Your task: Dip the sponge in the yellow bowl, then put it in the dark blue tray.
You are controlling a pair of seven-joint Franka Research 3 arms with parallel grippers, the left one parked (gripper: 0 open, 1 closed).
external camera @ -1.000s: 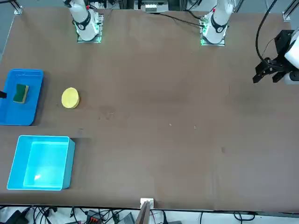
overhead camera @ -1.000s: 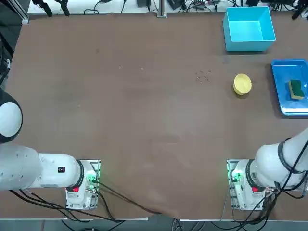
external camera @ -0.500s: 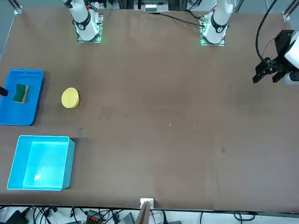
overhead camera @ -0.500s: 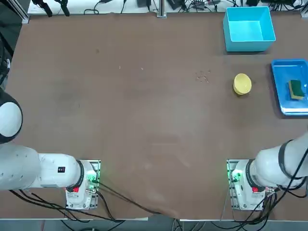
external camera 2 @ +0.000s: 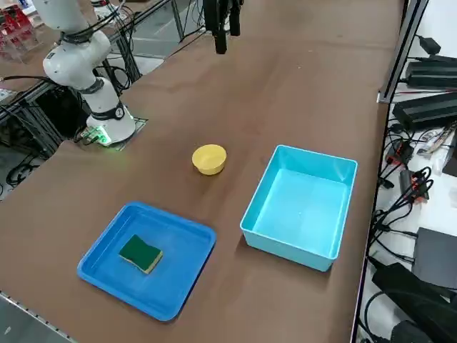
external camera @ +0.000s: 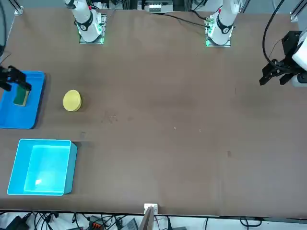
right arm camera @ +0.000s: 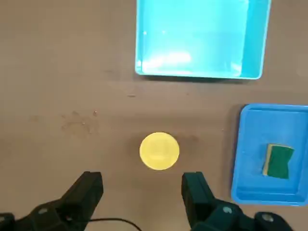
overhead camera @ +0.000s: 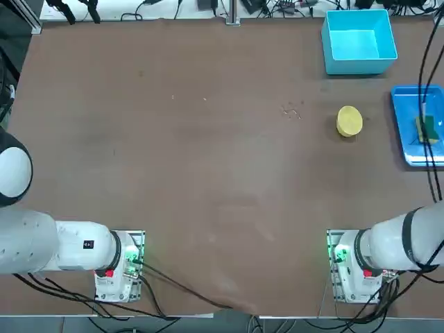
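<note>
Sponge [external camera 2: 141, 253] lies in the dark blue tray [external camera 2: 146, 293], green face up, its long axis running roughly out from the robot's bases, a little askew. Its pale yellow edge shows on the side facing the yellow bowl [external camera 2: 209, 159]. It touches no wall of the tray; bare floor surrounds it inside the low rim. Open table [external camera 2: 178, 128] separates tray and bowl, with the bowl to the robot's left of the tray. The deeper cyan box [external camera 2: 300, 207] stands farther out from the bases, apart from both, its walls higher than the tray's rim. The right tool [right arm camera: 142, 185] hangs above the table, its fingers wide apart with nothing between them. From there, the sponge sits lower down, off to the robot's right and clear of both fingertips.
</note>
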